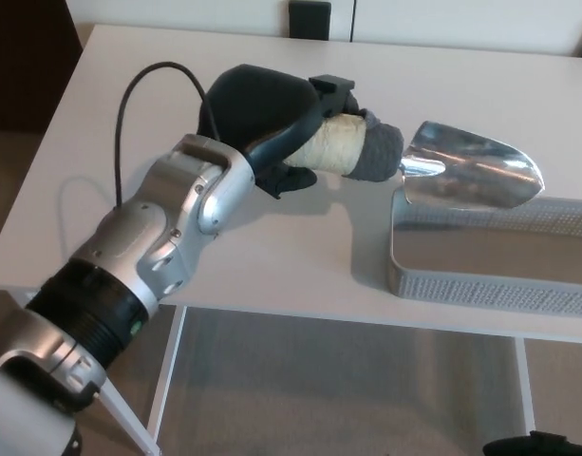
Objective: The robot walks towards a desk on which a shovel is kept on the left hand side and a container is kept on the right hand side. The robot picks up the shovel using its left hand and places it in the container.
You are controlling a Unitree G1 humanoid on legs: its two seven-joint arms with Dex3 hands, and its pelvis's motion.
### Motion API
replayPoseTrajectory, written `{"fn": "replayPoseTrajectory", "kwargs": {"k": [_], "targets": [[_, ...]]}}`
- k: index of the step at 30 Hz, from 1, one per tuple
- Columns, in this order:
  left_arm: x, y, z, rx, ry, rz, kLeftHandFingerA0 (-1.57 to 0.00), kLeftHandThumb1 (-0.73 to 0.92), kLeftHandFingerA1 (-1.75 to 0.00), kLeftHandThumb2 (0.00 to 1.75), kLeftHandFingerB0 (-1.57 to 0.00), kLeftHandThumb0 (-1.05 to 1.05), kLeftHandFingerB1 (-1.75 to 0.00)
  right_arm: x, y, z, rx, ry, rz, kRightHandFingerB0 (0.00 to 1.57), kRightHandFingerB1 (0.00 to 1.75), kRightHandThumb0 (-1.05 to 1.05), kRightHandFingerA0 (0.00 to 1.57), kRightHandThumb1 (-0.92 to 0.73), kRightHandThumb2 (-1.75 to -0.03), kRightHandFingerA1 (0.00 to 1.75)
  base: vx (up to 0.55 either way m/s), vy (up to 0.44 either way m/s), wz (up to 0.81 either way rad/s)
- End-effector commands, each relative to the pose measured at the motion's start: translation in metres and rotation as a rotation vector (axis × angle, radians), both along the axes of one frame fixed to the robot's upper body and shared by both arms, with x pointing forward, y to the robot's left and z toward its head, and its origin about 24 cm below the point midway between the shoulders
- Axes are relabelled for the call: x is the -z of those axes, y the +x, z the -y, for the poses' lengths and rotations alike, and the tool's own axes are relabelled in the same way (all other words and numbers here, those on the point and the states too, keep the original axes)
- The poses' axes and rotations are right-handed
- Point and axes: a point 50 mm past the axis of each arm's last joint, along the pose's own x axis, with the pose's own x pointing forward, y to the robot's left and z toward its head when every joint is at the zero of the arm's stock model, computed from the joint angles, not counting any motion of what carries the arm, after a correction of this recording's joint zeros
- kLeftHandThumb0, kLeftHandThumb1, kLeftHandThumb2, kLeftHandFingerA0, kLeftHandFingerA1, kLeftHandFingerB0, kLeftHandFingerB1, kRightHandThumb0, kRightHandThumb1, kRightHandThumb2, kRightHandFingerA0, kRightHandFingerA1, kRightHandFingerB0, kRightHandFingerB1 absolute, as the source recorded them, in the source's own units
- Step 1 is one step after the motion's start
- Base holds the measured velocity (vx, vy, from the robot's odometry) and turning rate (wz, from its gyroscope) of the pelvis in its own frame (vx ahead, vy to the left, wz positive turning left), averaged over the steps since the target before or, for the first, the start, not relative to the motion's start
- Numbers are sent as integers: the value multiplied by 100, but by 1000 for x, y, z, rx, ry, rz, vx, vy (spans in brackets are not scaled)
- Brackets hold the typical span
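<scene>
My left hand (272, 123) is shut around the shovel's pale wrapped handle (340, 144), held above the white desk (129, 123). The shovel (471, 169) points to the right, its shiny metal blade hovering over the back left corner of the grey mesh container (490, 256). A grey collar (379, 152) joins handle and blade. The container sits on the desk's right side near the front edge. My silver left forearm (148, 256) reaches up from the lower left. At the bottom right edge a black bit (542, 444) that may be my right hand shows; its fingers are out of sight.
A black cable (129, 104) loops from my left wrist over the desk. A dark object (308, 19) stands behind the desk's far edge. The desk's front edge runs along the middle of the picture, with floor below it.
</scene>
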Motion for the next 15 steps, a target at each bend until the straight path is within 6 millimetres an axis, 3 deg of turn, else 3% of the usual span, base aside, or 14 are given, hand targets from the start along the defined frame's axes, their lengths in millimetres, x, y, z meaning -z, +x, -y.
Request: {"fn": "replayPoseTrajectory", "kwargs": {"k": [1,3,5,7,9,10,11,15], "targets": [[-8,-6,16,63,63,29,-96,84,-134,66,-57,-31,-43,1,0,3,-6,-13,6,44,44,-34,69,-56,-56,53,0,0,0],[-8,-8,19,88,38,33,-96,84,-137,66,-61,-32,-46,1,1,2,-2,-9,3,44,44,-34,69,-56,-56,54,0,0,0],[-7,-11,24,113,30,48,-89,76,-150,63,-77,-33,-58,1,1,3,-12,-14,1,43,44,-34,68,-56,-56,53,0,0,0],[-6,-14,27,138,24,72,-89,76,-150,63,-77,-33,-58,1,1,3,-12,-14,2,43,44,-34,68,-56,-56,53,0,0,0],[-4,-16,34,143,-4,46,-84,79,-158,69,-73,-29,-77,1,1,2,-16,-23,4,43,44,-34,67,-56,-56,53,0,0,0],[-6,-15,33,141,-5,50,-84,79,-158,69,-73,-29,-77,0,4,1,-17,-22,10,43,44,-34,67,-56,-56,53,0,0,0],[-5,-16,35,145,-6,52,-88,76,-154,66,-76,-29,-58,0,4,1,-15,-11,14,43,45,-33,67,-56,-56,54,0,0,0],[-1,-19,41,148,13,66,-92,76,-154,67,-76,-31,-55,0,6,1,-19,-29,11,44,44,-35,70,-55,-56,53,0,0,0]]}}
